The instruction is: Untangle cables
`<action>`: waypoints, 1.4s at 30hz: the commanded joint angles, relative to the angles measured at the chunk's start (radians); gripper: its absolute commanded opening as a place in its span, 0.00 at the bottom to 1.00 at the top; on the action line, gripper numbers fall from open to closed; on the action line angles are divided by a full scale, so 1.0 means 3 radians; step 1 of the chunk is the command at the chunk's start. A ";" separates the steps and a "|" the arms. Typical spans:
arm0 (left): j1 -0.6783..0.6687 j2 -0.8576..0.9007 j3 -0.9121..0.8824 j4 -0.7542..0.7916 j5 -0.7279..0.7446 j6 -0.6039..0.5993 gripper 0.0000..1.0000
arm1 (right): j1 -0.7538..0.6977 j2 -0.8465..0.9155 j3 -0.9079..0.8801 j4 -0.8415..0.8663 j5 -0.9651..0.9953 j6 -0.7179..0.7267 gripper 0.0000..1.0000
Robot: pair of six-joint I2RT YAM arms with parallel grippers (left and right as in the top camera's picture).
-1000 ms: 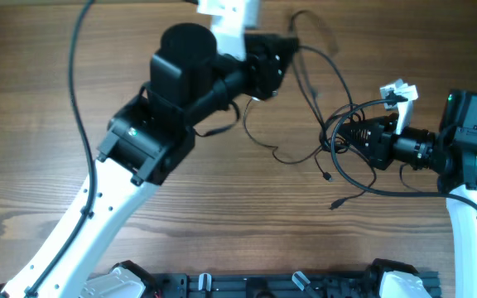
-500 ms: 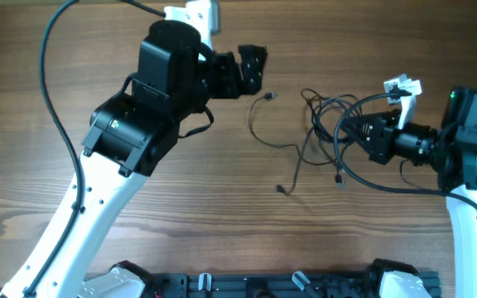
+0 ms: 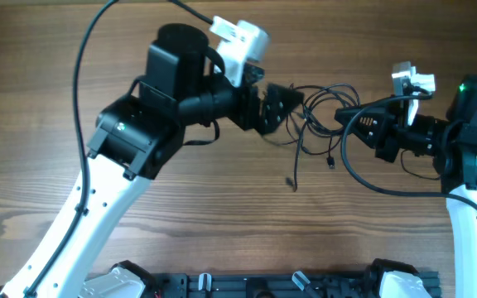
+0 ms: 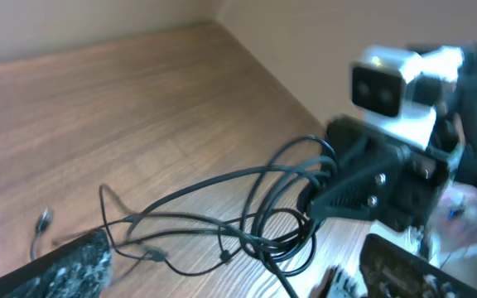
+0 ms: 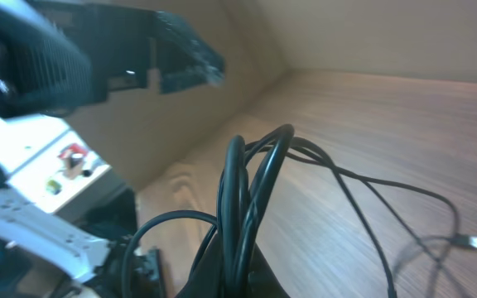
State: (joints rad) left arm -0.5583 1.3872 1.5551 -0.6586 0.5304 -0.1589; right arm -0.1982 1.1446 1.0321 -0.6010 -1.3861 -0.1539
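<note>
Overhead, the cables (image 3: pixel 325 103) form a loose tangle over the middle-right of the table (image 3: pixel 222 232), strung between the two grippers. The right gripper (image 3: pixel 348 117) reaches in from the right with its jaws together, clamped on the right side of the tangle, where several loops are gathered into one thick bunch. A wide loop of the right arm's own cable sags past that grip toward the near side. The left gripper (image 3: pixel 278 108) faces it from the left, jaws wide apart and holding nothing. The left edge of the tangle lies just at its tips, and whether any strand touches them cannot be told. Two thin strands trail from the tangle toward the near side and end in small plugs (image 3: pixel 291 182), one left of the other, both apart from either gripper

Left wrist view: the two fingers (image 4: pixel 73 269) sit at the low corners, far apart. The cables spread across the gap just ahead of them, with one thin strand passing close by the left one. The right gripper pinches the bunch at the far right end

Right wrist view: the bunched loops rise straight out from between the shut jaws at the bottom edge. Thin strands run off over the wood to a plug at the right. The open left gripper shows blurred at the upper left, well apart from the bunch
</note>
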 commanded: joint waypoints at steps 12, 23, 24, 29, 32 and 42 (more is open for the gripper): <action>-0.0314 0.0064 0.0053 0.0025 -0.0027 0.1082 1.00 | 0.0000 -0.0058 0.0000 0.0107 -0.0790 -0.0003 0.04; -0.0469 0.0248 0.0053 0.0141 0.0025 0.1085 1.00 | 0.0015 -0.0188 0.0000 0.0134 -0.0790 -0.0003 0.04; -0.0486 0.0257 0.0053 0.0150 0.0025 0.1090 1.00 | 0.0015 -0.0188 0.0000 0.0132 -0.0790 -0.0003 0.04; -0.0590 0.0318 0.0053 0.0156 0.0025 0.1118 0.44 | 0.0015 -0.0195 0.0000 0.0132 -0.0790 0.0003 0.04; -0.0641 0.0348 0.0053 0.0150 0.0024 0.1118 0.04 | 0.0015 -0.0195 0.0000 0.0132 -0.0790 0.0003 0.04; -0.0627 0.0343 0.0053 0.0122 -0.0855 0.0807 0.04 | 0.0015 -0.0195 0.0000 0.0098 0.0282 0.0654 0.41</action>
State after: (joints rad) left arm -0.7464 1.4830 1.5551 -0.6235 0.4683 0.1604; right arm -0.1970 1.1049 1.0321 -0.5652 -1.4883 -0.0860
